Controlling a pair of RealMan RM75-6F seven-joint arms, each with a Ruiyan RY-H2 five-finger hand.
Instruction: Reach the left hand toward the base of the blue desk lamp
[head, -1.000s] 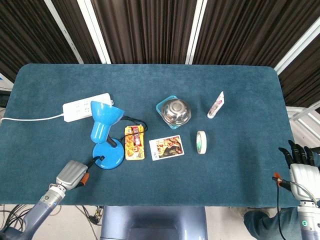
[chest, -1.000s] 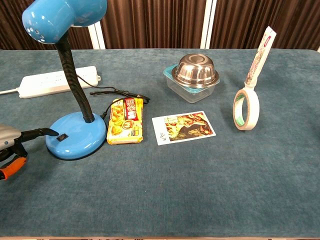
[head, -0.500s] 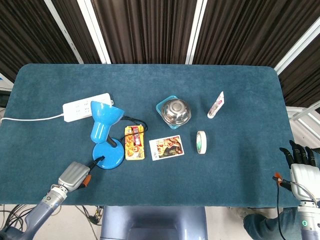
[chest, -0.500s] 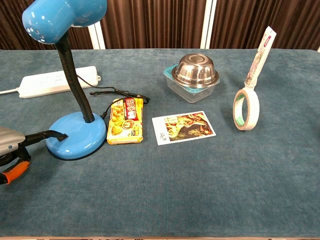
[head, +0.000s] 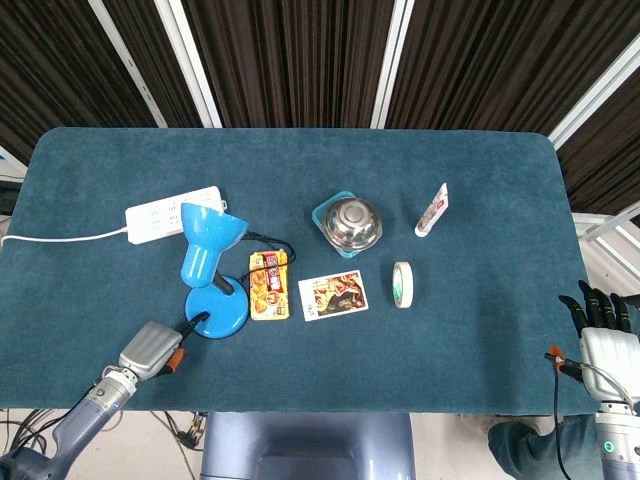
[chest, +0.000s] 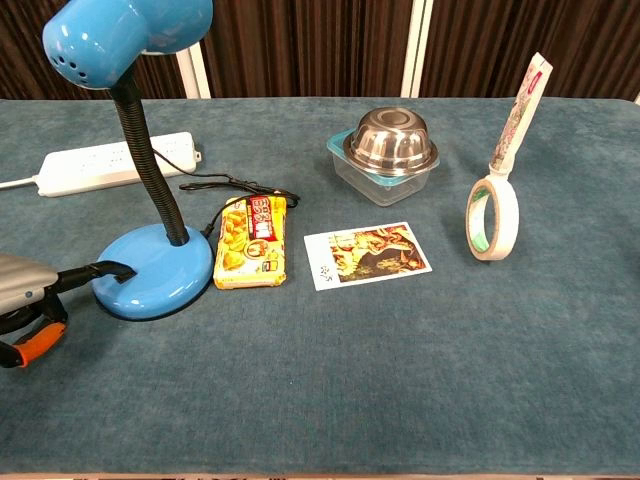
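We find our left hand (head: 152, 347) at the near left corner of the counter (head: 480, 330), one dark finger (chest: 95, 273) stretched out and touching the near-left rim of the blue desk lamp's base (chest: 152, 270); whether the other fingers are spread or curled we cannot tell. The base lies just right of and slightly beyond this hand, left of the snack packet (chest: 251, 254). Our right hand (head: 603, 334) rests far right, well apart, fingers spread and empty.

Your blue desk lamp (chest: 150, 150) stands upright, its round base (chest: 155, 270) touching your left hand's (head: 150, 347) black fingertip (chest: 105, 270).
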